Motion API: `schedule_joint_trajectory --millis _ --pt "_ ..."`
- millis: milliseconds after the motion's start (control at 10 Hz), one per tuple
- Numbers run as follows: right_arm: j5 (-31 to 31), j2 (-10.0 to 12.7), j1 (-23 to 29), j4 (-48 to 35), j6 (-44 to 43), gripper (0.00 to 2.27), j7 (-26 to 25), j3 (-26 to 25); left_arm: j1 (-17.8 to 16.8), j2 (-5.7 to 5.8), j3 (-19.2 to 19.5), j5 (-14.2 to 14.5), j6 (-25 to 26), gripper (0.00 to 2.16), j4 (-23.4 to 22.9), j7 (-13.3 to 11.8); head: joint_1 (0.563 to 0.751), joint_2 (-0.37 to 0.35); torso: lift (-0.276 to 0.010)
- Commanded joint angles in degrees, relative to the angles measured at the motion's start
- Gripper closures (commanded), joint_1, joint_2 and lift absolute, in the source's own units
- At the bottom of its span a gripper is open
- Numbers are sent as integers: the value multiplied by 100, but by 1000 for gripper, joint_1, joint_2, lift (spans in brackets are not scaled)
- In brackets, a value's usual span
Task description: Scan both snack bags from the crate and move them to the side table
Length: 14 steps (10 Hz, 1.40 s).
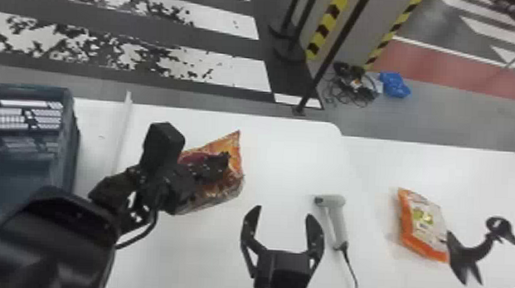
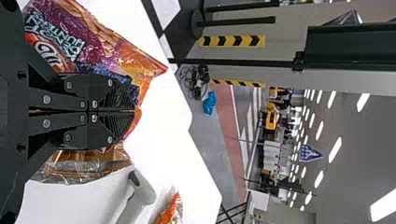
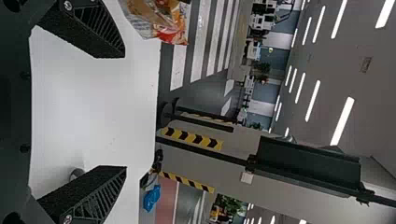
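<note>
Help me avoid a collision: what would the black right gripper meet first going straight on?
The black right gripper seems free to pass over the white table, between the orange-and-purple plastic snack bag and the grey plastic scanner; its height is unclear, so it might brush the table.

From where I stood, one snack bag [image 1: 232,186] over the white worktop [image 1: 277,155] was orange, purple and red, with a streak of blue. The other snack bag [image 1: 425,223], near the left edge of the white side table [image 1: 487,180], had bright orange edging beside a whitish face with a yellow-green patch. The scanner [image 1: 335,217], towards the worktop's right edge, was pale grey, the crate [image 1: 70,146] slate blue, and the left gripper [image 1: 226,161] and right gripper [image 1: 282,215] black
</note>
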Motion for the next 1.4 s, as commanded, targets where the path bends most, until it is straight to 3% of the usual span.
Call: schedule_joint_trajectory --millis 0,100,200,300,400,700,900,1100,1200,1300 --pt "-20 -16 0 -14 -1 70 -30 -7 98 -15 -66 -96 -74 2142 194 -4 695 -350 -29" --pt "-29 -16 0 -41 -1 70 -47 -7 186 -15 -66 -96 -92 2138 256 -4 695 -350 -29" --pt "-29 -16 9 -67 -1 70 -56 2 300 -15 -75 -70 -110 1747 264 119 695 -350 -29" --pt "-29 -16 18 -85 17 70 -56 2 423 -15 -75 -8 -233 606 229 242 695 -350 -29" --pt "-29 -16 35 -128 35 70 -65 2 502 -15 -48 18 -233 -2 124 312 695 -350 -29" --pt "-29 -16 97 -216 70 73 -65 2 818 -15 233 150 -215 36 -676 400 695 -350 -29" --pt "-55 -42 88 -269 193 53 -3 10 1240 149 673 185 -215 36 -1370 699 695 -350 -29" --pt "-73 -78 9 -313 615 49 146 63 1662 334 1376 484 -285 29 -1810 804 695 -350 -29" --pt "-73 -86 -26 -348 755 49 331 81 1864 387 1727 554 -883 22 -1863 813 695 -301 -29" --pt "-90 -86 -53 -436 878 46 550 98 2075 439 2017 616 -1164 22 -2003 822 695 -238 -29"
